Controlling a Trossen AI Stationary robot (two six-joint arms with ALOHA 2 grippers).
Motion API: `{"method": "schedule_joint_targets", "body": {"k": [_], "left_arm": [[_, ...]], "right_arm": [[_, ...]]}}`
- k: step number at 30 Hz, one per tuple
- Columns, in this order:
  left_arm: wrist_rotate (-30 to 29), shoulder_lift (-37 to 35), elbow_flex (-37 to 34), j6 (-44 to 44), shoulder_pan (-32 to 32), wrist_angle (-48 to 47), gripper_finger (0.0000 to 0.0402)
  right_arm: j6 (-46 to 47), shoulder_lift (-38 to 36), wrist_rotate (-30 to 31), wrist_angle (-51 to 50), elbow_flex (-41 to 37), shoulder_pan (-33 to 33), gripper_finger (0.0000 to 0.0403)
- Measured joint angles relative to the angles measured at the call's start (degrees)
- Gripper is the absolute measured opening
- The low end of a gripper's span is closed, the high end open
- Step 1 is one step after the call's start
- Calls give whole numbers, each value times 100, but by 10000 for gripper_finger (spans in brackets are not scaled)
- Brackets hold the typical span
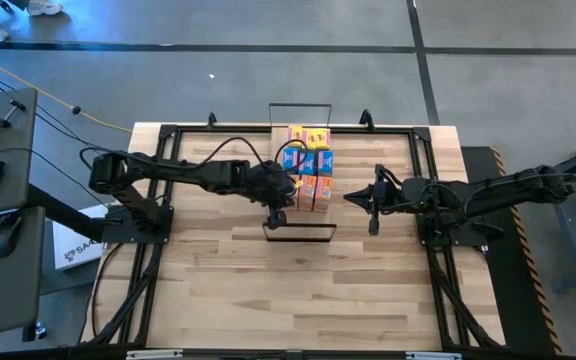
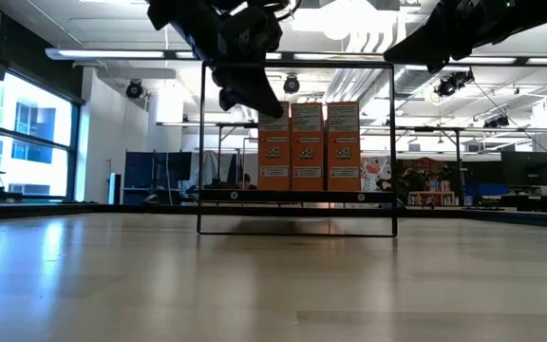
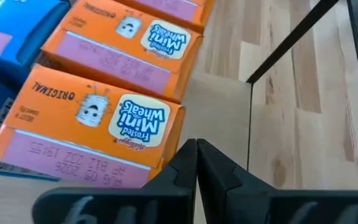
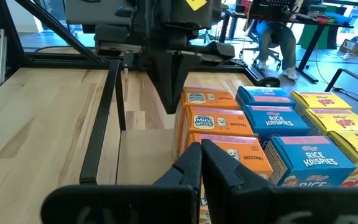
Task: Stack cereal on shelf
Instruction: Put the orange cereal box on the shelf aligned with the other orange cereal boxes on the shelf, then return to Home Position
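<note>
The cereal boxes [image 1: 310, 165] stand upright in rows on the light-wood shelf [image 1: 303, 224]: yellow at the far end, blue in the middle, orange [image 2: 309, 142] nearest. My left gripper [image 1: 276, 217] is shut and points down at the left end of the orange row, by the leftmost orange box [image 3: 86, 121]. My right gripper [image 1: 348, 197] is shut and hovers level, just right of the boxes and apart from them. In the right wrist view, the blue boxes [image 4: 272, 118] and yellow boxes [image 4: 328, 102] show beside the orange ones. My left gripper's shut fingertips [image 2: 272, 106] come from above, slanting down, to the upper left edge of the leftmost orange box [image 2: 275, 119]. I cannot tell whether they touch it. The box stands upright on the shelf.
Black wire loops [image 2: 202, 142] rise at both short ends of the shelf. Bare board lies between the orange row and the near loop. Black rails [image 1: 158, 180] frame the plank tabletop. Wide open tabletop [image 1: 298, 290] lies toward the near edge. Desks and a seated person show in the room beyond.
</note>
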Motion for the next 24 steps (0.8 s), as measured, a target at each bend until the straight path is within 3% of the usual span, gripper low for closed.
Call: {"method": "schedule_joint_targets", "body": {"k": [11,19,24], "left_arm": [[-113,-58,11,32,87,40,3],[184,-474,-51,531,180,34,1],[604,-916,-502,682,295,317,1]], "right_arm": [[0,0,20,-40,0,1,0],[-179,0,-266,-35,0,1,0],[-403,-3,-221,169,-100,-3,0]]}}
